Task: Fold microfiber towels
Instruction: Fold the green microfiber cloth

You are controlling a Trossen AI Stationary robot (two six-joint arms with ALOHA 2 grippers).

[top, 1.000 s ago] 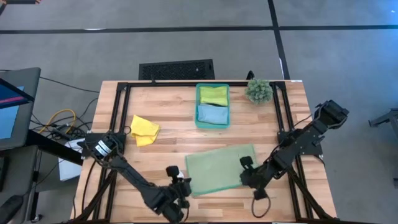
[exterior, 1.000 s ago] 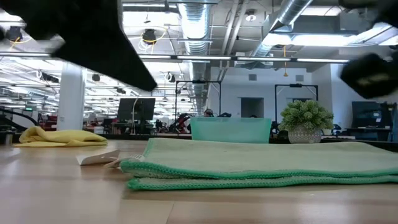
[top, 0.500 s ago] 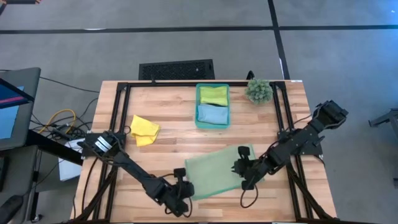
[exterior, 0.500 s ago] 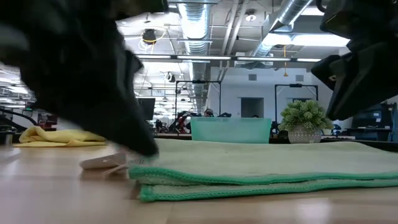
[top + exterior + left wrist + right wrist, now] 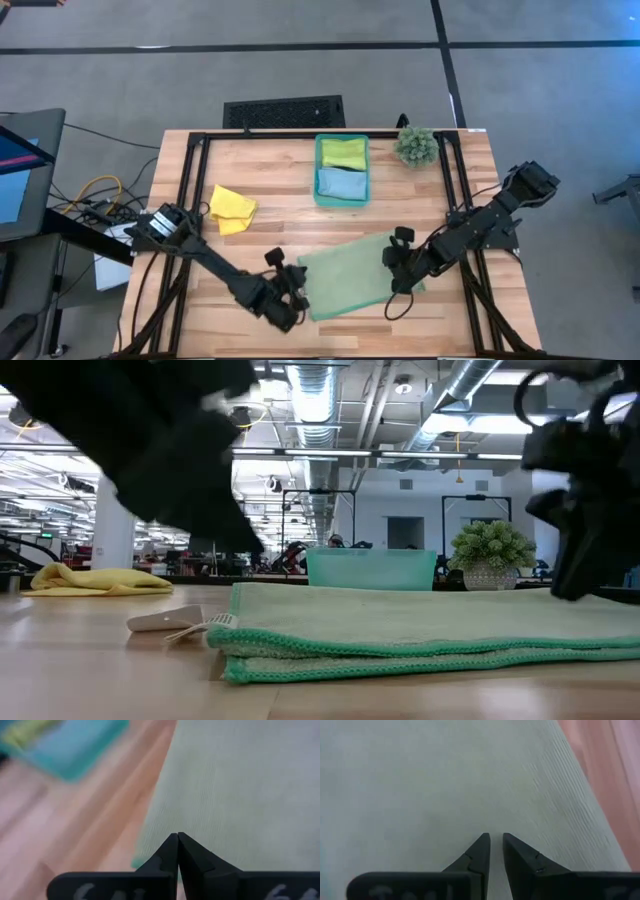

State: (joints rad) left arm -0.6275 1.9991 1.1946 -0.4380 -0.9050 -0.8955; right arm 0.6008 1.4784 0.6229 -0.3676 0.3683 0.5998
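A pale green towel (image 5: 350,278), folded over once, lies flat on the near middle of the wooden table; its doubled hem (image 5: 400,655) faces the near edge. My left gripper (image 5: 296,284) is shut, and its tips stand at the towel's left edge (image 5: 150,827). My right gripper (image 5: 398,266) points down over the towel's right part (image 5: 470,785) with its fingers a narrow gap apart and nothing between them. A crumpled yellow towel (image 5: 232,208) lies at the left. A lime green towel (image 5: 343,153) and a light blue towel (image 5: 340,184) lie in the teal bin. My left gripper has its shut tips over the pale green towel's left edge (image 5: 155,840); I cannot tell whether they touch the cloth. My right gripper comes from above at the towel's right end (image 5: 520,825); I cannot tell whether its tips rest on it.
The teal bin (image 5: 318,170) stands at the far middle and a small spiky plant (image 5: 416,146) at the far right. A white tag (image 5: 165,622) lies on the wood by the towel's left corner. Bare wood lies along the near edge.
My left gripper has moved from the near edge toward the far edge, up to the pale green towel's left edge, staying shut. My right gripper has rolled and shifted a little toward the far edge over the towel's right end. The towel's near left corner has slid slightly right.
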